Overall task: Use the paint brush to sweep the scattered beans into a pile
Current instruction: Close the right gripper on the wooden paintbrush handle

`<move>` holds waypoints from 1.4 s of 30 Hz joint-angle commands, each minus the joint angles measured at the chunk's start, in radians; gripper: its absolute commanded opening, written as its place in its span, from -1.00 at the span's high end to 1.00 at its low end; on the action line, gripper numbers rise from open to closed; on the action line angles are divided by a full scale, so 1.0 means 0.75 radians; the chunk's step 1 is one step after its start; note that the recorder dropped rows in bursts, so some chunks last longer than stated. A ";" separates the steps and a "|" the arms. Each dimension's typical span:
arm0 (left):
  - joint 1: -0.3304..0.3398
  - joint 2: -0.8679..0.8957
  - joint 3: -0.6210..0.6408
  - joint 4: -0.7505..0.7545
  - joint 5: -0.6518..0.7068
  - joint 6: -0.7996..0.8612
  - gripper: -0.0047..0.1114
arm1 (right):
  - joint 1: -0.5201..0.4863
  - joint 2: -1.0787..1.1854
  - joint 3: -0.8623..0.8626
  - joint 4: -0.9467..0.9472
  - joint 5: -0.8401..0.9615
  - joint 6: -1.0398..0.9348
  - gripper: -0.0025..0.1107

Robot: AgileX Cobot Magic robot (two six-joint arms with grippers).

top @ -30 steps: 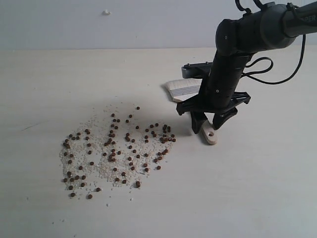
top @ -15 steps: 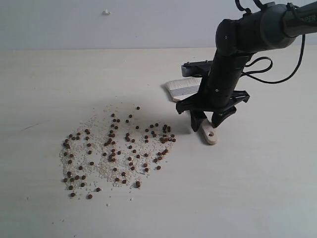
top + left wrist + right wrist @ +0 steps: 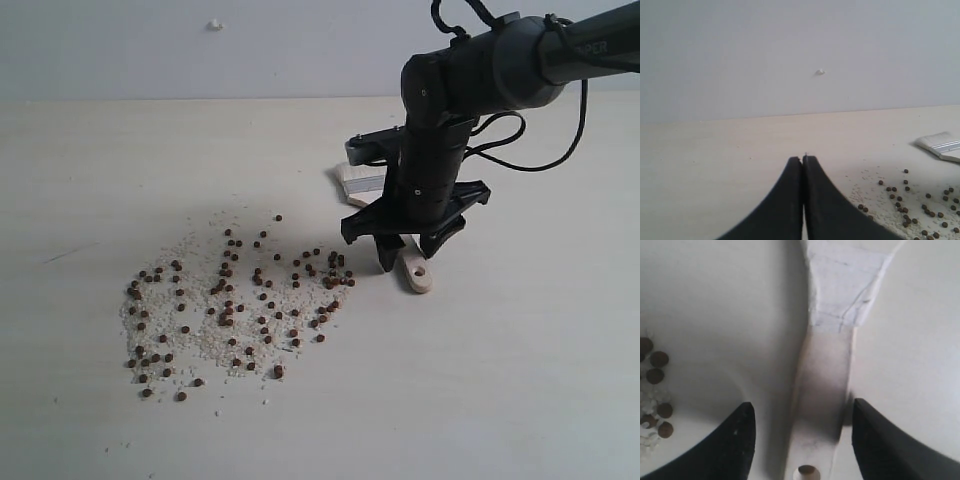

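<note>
The beans (image 3: 240, 300) lie spread over a wide patch of whitish grit left of centre, in no single pile. The paint brush lies flat to their right, its holed handle end (image 3: 417, 273) towards the front and its cream bristles (image 3: 355, 180) behind the arm. My right gripper (image 3: 410, 257) is open and straddles the pale handle (image 3: 822, 390), one finger on each side, with the taped ferrule (image 3: 847, 285) beyond. A few beans (image 3: 655, 375) show beside it. My left gripper (image 3: 803, 159) is shut on nothing, away from the brush (image 3: 942, 146) and high above the table.
The pale tabletop (image 3: 520, 380) runs back to a grey wall with a small white blob (image 3: 214, 24) on it. A black cable (image 3: 520, 140) loops off the right arm above the table.
My right arm has shifted a little to the left and sits just as low over the brush handle, its jaws still apart. The beans have not moved.
</note>
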 commanded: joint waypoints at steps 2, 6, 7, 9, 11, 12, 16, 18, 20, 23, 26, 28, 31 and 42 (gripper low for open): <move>-0.008 -0.008 0.004 -0.006 -0.001 -0.004 0.92 | 0.001 -0.005 -0.014 -0.013 0.002 0.020 0.01; -0.008 -0.008 0.004 -0.006 -0.001 -0.004 0.92 | 0.001 -0.005 -0.014 -0.013 -0.004 0.066 0.01; -0.008 -0.008 0.004 -0.006 -0.001 -0.004 0.92 | 0.001 -0.005 -0.014 -0.013 -0.006 0.087 0.01; -0.008 -0.008 0.004 -0.006 -0.001 -0.004 0.92 | 0.001 -0.005 -0.014 -0.013 -0.006 0.112 0.01; -0.008 -0.008 0.004 -0.006 -0.001 -0.004 0.92 | 0.001 -0.005 -0.014 -0.013 -0.006 0.112 0.01; -0.008 -0.008 0.004 -0.006 -0.001 -0.004 0.92 | 0.001 -0.005 -0.014 -0.013 -0.006 0.112 0.01; -0.008 -0.008 0.004 -0.006 -0.001 -0.004 0.92 | 0.001 0.020 -0.014 -0.008 -0.006 0.112 0.01; -0.008 -0.008 0.004 -0.006 -0.001 -0.004 0.92 | 0.001 0.036 -0.014 0.008 -0.006 0.112 0.01; -0.008 -0.008 0.004 -0.006 -0.001 -0.004 0.92 | 0.001 0.049 -0.014 0.010 -0.006 0.112 0.01; -0.008 -0.008 0.004 -0.006 -0.001 -0.004 0.92 | 0.001 0.050 -0.014 0.010 -0.006 0.112 0.05; -0.008 -0.008 0.004 -0.006 -0.001 -0.004 0.92 | 0.001 0.050 -0.014 0.010 -0.003 0.112 0.32; -0.008 -0.008 0.004 -0.006 -0.001 -0.004 0.92 | 0.001 0.050 -0.014 0.010 0.000 0.112 0.62; -0.008 -0.008 0.004 -0.006 -0.001 -0.004 0.92 | 0.001 0.050 -0.014 0.007 0.000 0.112 0.95; -0.008 -0.008 0.004 -0.006 -0.001 -0.004 0.92 | 0.001 -0.025 -0.014 -0.102 -0.006 0.112 0.96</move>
